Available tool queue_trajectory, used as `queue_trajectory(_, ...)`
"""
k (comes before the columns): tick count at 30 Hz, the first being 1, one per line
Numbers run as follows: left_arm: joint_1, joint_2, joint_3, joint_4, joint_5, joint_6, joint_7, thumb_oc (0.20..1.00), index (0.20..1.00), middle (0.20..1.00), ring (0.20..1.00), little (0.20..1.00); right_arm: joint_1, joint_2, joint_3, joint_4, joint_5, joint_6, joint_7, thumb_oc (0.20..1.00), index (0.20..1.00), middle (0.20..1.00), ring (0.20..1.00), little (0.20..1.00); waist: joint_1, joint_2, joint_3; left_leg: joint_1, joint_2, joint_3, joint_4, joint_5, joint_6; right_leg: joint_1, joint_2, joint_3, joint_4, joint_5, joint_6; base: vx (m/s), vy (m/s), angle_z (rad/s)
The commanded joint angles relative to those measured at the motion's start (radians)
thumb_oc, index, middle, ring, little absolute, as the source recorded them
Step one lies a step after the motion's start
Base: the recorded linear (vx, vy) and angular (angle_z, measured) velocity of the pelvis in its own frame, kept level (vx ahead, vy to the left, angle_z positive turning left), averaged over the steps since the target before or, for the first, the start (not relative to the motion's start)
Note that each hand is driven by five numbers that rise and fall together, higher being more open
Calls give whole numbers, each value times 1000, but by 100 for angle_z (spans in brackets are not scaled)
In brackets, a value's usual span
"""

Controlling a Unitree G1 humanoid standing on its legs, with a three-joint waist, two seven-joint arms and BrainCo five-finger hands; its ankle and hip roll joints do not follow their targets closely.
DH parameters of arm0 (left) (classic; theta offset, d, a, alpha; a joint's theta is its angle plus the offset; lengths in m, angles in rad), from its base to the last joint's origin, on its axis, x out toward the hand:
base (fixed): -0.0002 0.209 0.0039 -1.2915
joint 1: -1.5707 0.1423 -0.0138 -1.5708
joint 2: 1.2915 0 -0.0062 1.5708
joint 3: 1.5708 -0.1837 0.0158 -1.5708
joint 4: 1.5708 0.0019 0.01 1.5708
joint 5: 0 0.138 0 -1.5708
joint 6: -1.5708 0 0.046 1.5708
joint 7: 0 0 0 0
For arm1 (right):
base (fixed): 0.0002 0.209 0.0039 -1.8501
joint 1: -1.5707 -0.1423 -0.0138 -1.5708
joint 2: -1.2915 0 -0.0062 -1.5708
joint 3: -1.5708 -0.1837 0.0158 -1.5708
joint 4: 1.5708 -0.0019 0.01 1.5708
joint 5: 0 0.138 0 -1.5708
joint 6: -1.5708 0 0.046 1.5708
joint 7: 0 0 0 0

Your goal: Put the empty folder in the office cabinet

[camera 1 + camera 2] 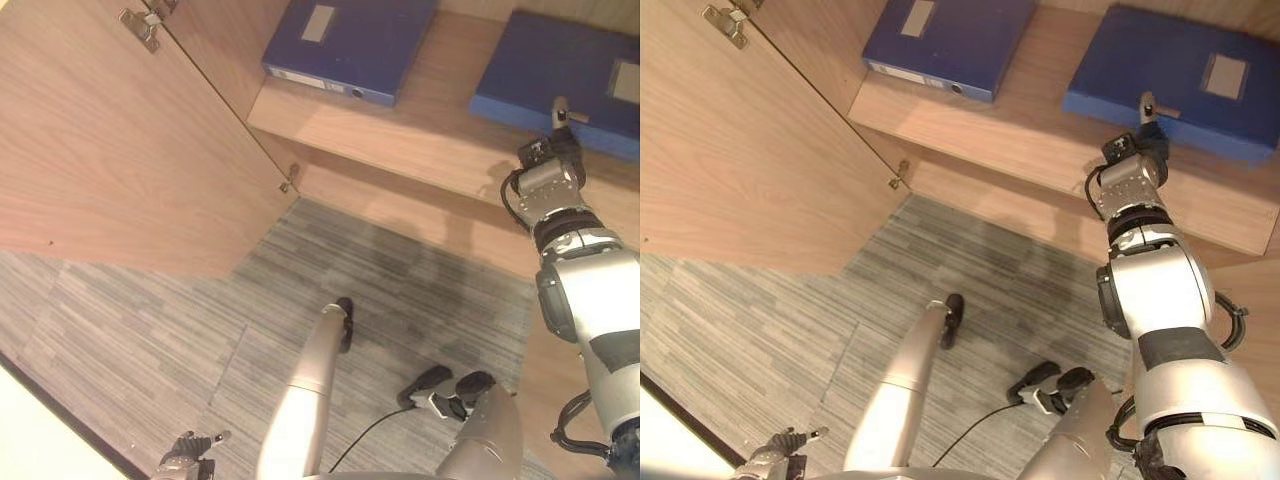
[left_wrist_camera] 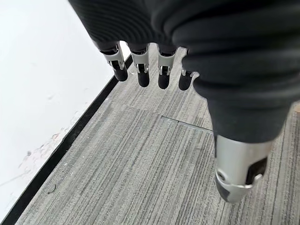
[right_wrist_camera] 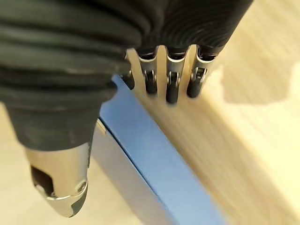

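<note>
Two blue folders lie flat on the cabinet's wooden shelf [image 1: 420, 135]. One folder [image 1: 352, 42] is at the left, the other folder [image 1: 560, 72] at the right. My right hand [image 1: 550, 168] is raised at the front edge of the right folder, one fingertip over its cover. In the right wrist view its fingers [image 3: 171, 82] are straight over the shelf beside the folder's blue edge [image 3: 145, 145], the thumb apart, holding nothing. My left hand [image 1: 186, 460] hangs low over the carpet, with fingers [image 2: 140, 70] relaxed and empty.
The cabinet's wooden door [image 1: 120, 150] stands swung open at the left, hinges [image 1: 290, 180] on its edge. Grey striped carpet [image 1: 180, 330] covers the floor below the shelf. A white surface with a black border [image 2: 37, 103] lies by my left hand.
</note>
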Motion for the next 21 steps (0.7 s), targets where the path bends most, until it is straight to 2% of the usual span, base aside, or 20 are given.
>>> queue_trajectory(1,13,95,-7,71,38,2,-13,1000,1000,1000,1000,1000,-119,-36,23,22,-122,41,88,1000,1000,1000,1000,1000,44,-33,22,53,30,-17,-24,-91,19,30,1,130,-129,117,73,0,0,0)
queue_trajectory(4,19,109,-7,65,57,1,-33,1000,1000,1000,1000,1000,-142,-56,143,65,-349,124,137,1000,1000,1000,1000,1000,55,-40,19,53,32,-18,-31,-84,18,32,-4,124,-133,120,71,0,0,0)
queue_trajectory(9,5,120,-1,73,80,10,-46,1000,1000,1000,1000,1000,-151,-48,316,107,-725,195,209,1000,1000,1000,1000,1000,58,-53,23,51,34,-19,-37,-76,18,33,-5,120,-139,127,67,-6,2,0)
queue_trajectory(11,4,120,2,73,86,11,-52,1000,1000,1000,1000,1000,-147,-51,347,96,-775,201,230,1000,1000,1000,1000,1000,58,-56,23,51,34,-19,-38,-75,19,34,-5,119,-139,127,66,0,0,0)
queue_trajectory(12,0,109,5,81,116,20,-59,1000,1000,1000,1000,1000,-134,-38,429,59,-916,205,278,1000,1000,1000,1000,1000,53,-66,23,56,38,-20,-42,-74,18,36,-2,118,-146,130,64,0,0,0)
queue_trajectory(13,0,108,6,81,117,20,-59,1000,1000,1000,1000,1000,-135,-38,430,59,-917,205,279,1000,1000,1000,1000,1000,52,-65,23,56,38,-19,-42,-74,18,36,-1,118,-146,131,64,-34,2,0)
queue_trajectory(14,16,109,1,74,138,11,-79,1000,1000,1000,1000,1000,-124,-51,513,58,-1052,219,335,1000,1000,1000,1000,1000,57,-71,25,57,40,-20,-47,-72,17,41,-4,112,-154,135,66,0,0,0)
queue_trajectory(15,16,107,1,73,138,11,-79,1000,1000,1000,1000,1000,-125,-51,515,58,-1054,218,337,1000,1000,1000,1000,1000,56,-70,25,57,40,-21,-47,-72,17,41,-3,111,-155,136,66,0,0,0)
queue_trajectory(18,43,120,14,48,148,8,-109,1000,1000,1000,1000,1000,-94,-77,646,-21,-1199,217,424,1000,1000,1000,1000,1000,56,-75,28,61,44,-19,-57,-68,12,50,-6,103,-168,142,70,0,0,0)
queue_trajectory(21,61,126,35,36,152,7,-142,1000,1000,1000,1000,1000,-17,-84,717,-101,-1310,209,509,1000,1000,1000,1000,1000,44,-72,34,75,50,-14,-72,-64,11,59,-3,104,-187,156,77,-38,51,-3)
